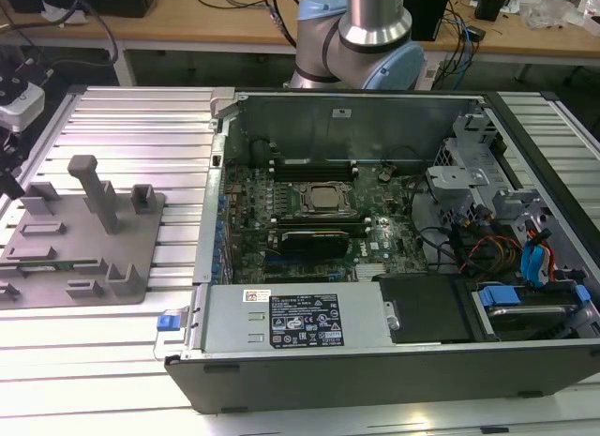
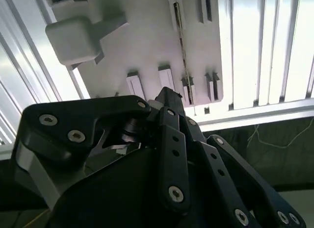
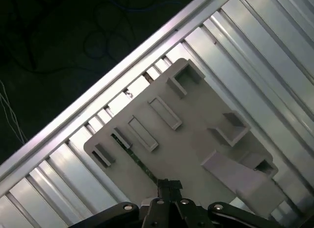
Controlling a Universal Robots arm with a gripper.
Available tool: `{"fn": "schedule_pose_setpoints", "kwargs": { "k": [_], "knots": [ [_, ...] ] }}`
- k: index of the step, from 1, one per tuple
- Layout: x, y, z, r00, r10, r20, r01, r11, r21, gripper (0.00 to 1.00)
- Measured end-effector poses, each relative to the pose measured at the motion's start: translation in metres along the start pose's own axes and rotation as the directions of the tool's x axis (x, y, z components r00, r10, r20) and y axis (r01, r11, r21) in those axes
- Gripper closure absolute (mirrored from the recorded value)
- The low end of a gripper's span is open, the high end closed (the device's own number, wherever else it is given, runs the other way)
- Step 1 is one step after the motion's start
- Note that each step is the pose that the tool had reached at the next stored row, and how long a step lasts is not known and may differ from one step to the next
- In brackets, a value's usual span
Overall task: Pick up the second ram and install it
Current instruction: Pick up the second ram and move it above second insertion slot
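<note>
**Gripper over the tray, ram waiting in its slot**

A slatted aluminium table (image 1: 122,127) carries the whole job. On the exterior view's right stands the open computer case (image 1: 375,361), with its motherboard (image 1: 309,211) exposed. Close beside it, on the exterior view's left, lies a grey fixture tray (image 1: 141,239) with raised blocks and narrow slots.

The gripper (image 3: 169,185) hangs above that tray and not over the case. Its fingers are drawn narrow, the tips together or very nearly so, with nothing between them.

The second ram (image 3: 131,153) sits on edge in one of the tray's long slots, showing as a thin green line. It has not been lifted. In the exterior view it lies along the tray's near side, its length running across the picture towards the case.

In the first wrist view, one end of the stick comes close to the fingertips and the rest runs away from them. Its long axis looks slantwise to the line on which the fingers close, not square across it. The tips stand well above it.
</note>
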State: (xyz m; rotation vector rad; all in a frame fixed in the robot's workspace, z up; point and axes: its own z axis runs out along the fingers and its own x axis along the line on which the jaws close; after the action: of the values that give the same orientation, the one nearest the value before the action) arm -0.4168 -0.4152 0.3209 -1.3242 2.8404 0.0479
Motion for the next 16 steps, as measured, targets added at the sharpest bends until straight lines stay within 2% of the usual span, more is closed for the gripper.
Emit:
{"fn": "schedule_pose_setpoints", "kwargs": {
  "k": [3,5,7,8,10,12,14,15,16],
  "knots": [
    [0.0000,0.0000,0.0004,0.9975,-0.071,-0.0017,0.071,0.9975,-0.0014,0.92],
    [0.0000,-0.0001,0.0010,0.9834,-0.181,-0.0042,0.181,0.9834,-0.0039,0.92],
    [0.0000,-0.0001,0.0018,0.9621,-0.273,-0.0061,0.273,0.9621,-0.0062,0.92],
    [0.0000,-0.0001,0.0021,0.9541,-0.299,-0.0066,0.299,0.9542,-0.0069,0.92],
    [0.0001,-0.0001,0.0025,0.9413,-0.337,-0.0073,0.337,0.9413,-0.0080,0.92],
    [0.0001,-0.0001,0.0036,0.9150,-0.403,-0.0083,0.403,0.9151,-0.0099,0.92],
    [0.0001,-0.0001,0.0043,0.8976,-0.441,-0.0090,0.441,0.8976,-0.0110,0.92],
    [0.0001,-0.0002,0.0056,0.8698,-0.493,-0.0098,0.493,0.8698,-0.0127,0.92],
    [0.0001,-0.0002,0.0065,0.8503,-0.526,-0.0105,0.526,0.8503,-0.0139,0.92]
  ]
}}
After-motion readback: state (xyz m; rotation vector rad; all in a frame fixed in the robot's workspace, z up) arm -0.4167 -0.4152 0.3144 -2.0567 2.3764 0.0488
